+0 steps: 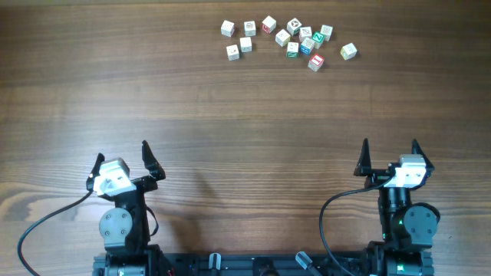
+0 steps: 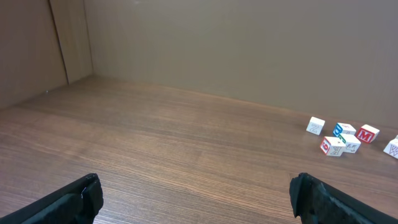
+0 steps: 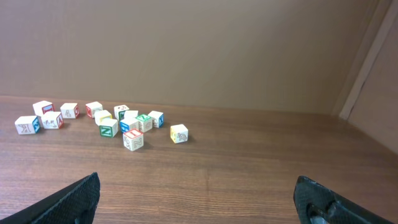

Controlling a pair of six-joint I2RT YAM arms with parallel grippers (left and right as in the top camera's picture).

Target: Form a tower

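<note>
Several small pale wooden cubes point(image 1: 292, 49) with coloured printed faces lie scattered at the far side of the table, right of centre. In the right wrist view the cubes point(image 3: 108, 129) sit far ahead to the left; in the left wrist view some cubes point(image 2: 333, 146) show far ahead at the right edge. One cube with a blue side point(image 1: 306, 45) is packed tight among its neighbours; whether it rests on another as a tower I cannot tell. My left gripper point(image 1: 121, 151) point(image 2: 196, 186) and right gripper point(image 1: 390, 142) point(image 3: 198, 183) stand open and empty near the front edge, far from the cubes.
The wooden table point(image 1: 230, 115) stretches bare between the grippers and the cubes. A brown wall point(image 3: 199, 50) backs the far edge. One cube point(image 1: 348, 51) lies a little apart at the right end of the group. Black cables point(image 1: 46, 218) trail beside the arm bases.
</note>
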